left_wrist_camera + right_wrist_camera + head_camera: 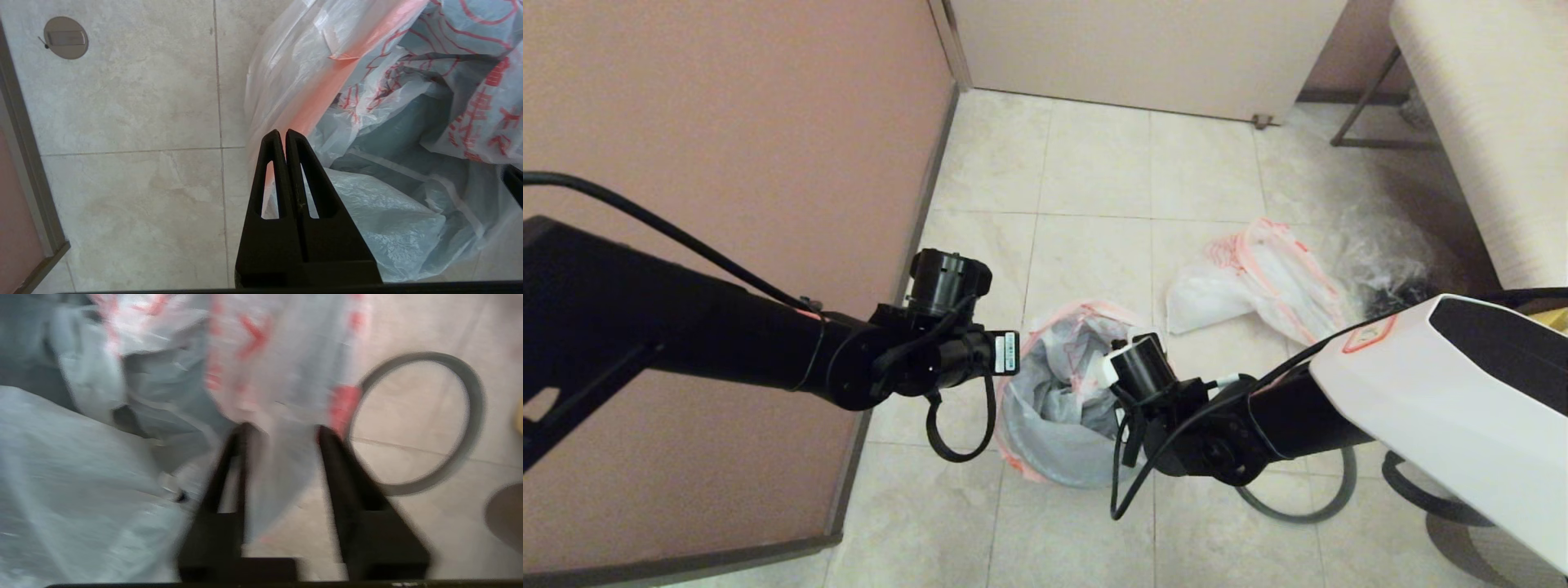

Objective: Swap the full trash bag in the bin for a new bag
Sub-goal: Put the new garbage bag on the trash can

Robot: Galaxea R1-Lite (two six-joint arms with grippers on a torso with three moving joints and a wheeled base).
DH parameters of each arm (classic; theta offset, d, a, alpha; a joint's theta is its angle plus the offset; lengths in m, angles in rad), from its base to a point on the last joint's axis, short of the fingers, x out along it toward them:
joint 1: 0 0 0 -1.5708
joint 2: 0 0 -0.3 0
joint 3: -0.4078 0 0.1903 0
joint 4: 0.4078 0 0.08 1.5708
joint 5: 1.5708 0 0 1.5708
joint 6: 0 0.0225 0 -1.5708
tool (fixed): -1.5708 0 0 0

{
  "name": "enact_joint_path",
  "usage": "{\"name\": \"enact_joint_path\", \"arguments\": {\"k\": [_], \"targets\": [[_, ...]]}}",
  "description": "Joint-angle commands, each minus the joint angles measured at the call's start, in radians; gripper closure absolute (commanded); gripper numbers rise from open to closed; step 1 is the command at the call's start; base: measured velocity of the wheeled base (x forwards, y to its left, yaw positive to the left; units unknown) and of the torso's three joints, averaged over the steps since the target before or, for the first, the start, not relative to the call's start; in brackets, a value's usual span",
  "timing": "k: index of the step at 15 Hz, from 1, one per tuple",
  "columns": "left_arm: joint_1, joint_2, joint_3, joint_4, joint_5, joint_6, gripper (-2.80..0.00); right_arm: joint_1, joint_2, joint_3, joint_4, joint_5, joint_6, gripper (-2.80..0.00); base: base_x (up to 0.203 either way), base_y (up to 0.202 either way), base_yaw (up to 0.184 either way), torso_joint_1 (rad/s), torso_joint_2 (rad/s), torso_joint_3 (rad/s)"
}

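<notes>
- Standing on the tiled floor (1094,163) near the pink wall (727,122), the bin (1058,465) was wrapped by the new bag (1062,392), whose white film with orange-red lettering draped over the rim and sagged inside.
- Left gripper (283,132) sat at the bin's left edge; its two fingers were pressed together on the orange edge of the new bag, with the film running out from between the tips.
- Right gripper (280,430) sat at the bin's right edge; its fingers stood spread apart, a fold of the new bag hanging loose in the gap. Whether either finger touched the film could not be told through the blur.
- Grey hoop (416,424) lay flat on the floor just beside the bin, on the robot's right, apart from the bin's rim.
- Full trash bag (1258,282) lay on the floor beyond the bin to the right, with a clear crinkled bag (1388,253) next to it.
</notes>
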Motion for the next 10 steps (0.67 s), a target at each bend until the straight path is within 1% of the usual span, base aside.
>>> {"name": "enact_joint_path", "arguments": {"k": [1, 2, 5, 9, 10], "targets": [[0.000, -0.006, 0.000, -0.002, 0.002, -0.002, 0.00, -0.001, -0.035, 0.031, 0.000, -0.026, 0.004, -2.80, 0.000, 0.000, 0.000, 0.000, 0.00, 0.000], [0.000, -0.008, 0.000, -0.002, 0.002, -0.002, 0.00, -0.007, -0.039, 0.046, -0.003, -0.039, 0.006, -2.80, 0.000, 0.000, 0.000, 0.000, 0.00, 0.000], [0.000, -0.009, 0.000, -0.002, 0.002, -0.002, 0.00, -0.036, 0.013, 0.042, -0.009, -0.036, 0.007, -2.80, 0.000, 0.000, 0.000, 0.000, 0.00, 0.000], [-0.001, -0.002, -0.003, -0.003, 0.002, -0.002, 0.00, -0.061, 0.131, -0.018, -0.041, -0.023, 0.009, -2.80, 0.000, 0.000, 0.000, 0.000, 0.00, 0.000], [-0.001, -0.001, -0.003, -0.003, 0.002, -0.002, 0.00, -0.064, 0.145, -0.032, -0.051, -0.006, 0.007, -0.84, 0.000, 0.000, 0.000, 0.000, 0.00, 0.000]]}}
